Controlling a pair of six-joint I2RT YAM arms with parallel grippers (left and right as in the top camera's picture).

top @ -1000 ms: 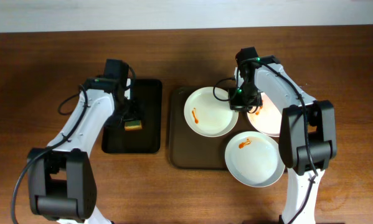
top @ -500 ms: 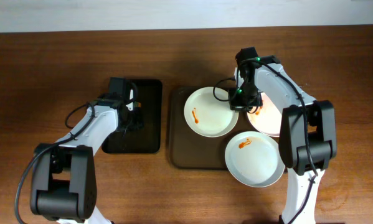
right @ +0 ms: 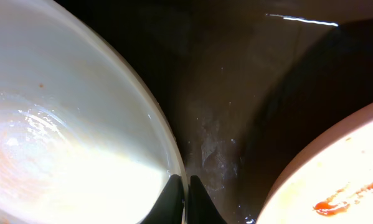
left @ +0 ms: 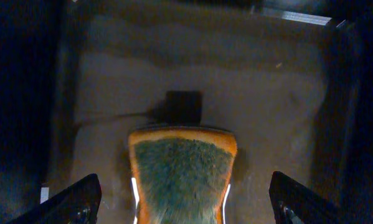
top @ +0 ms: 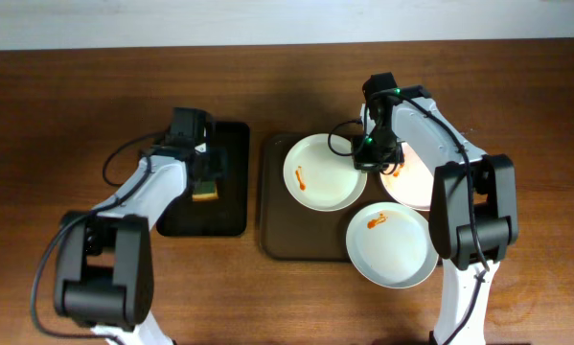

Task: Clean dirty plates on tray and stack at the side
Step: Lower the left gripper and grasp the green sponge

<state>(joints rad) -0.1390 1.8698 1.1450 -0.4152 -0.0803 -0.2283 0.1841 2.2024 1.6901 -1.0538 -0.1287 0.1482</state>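
1. The left gripper (left: 185, 196) hangs over the small black tray (top: 227, 216) on the left part of the table (top: 66, 96). Its fingers (left: 80, 200) are spread wide.
2. A sponge (left: 183, 168), orange with a rough green top, lies on the black tray between these fingers and does not touch them.
3. The brown tray (top: 270, 216) lies just right of the black tray and carries three white plates.
4. The right gripper (right: 186, 198) is at the right rim of the far left plate (top: 315, 172). It is pressed almost together and pinches this rim.
5. The far left plate has an orange-red smear (top: 299, 177) on its left side.
6. The near plate (top: 392, 251) also has a smear and reaches over the near edge of the brown tray.
7. The far right plate (top: 413, 187) is partly hidden under the right arm. The right wrist view shows a smear on it.
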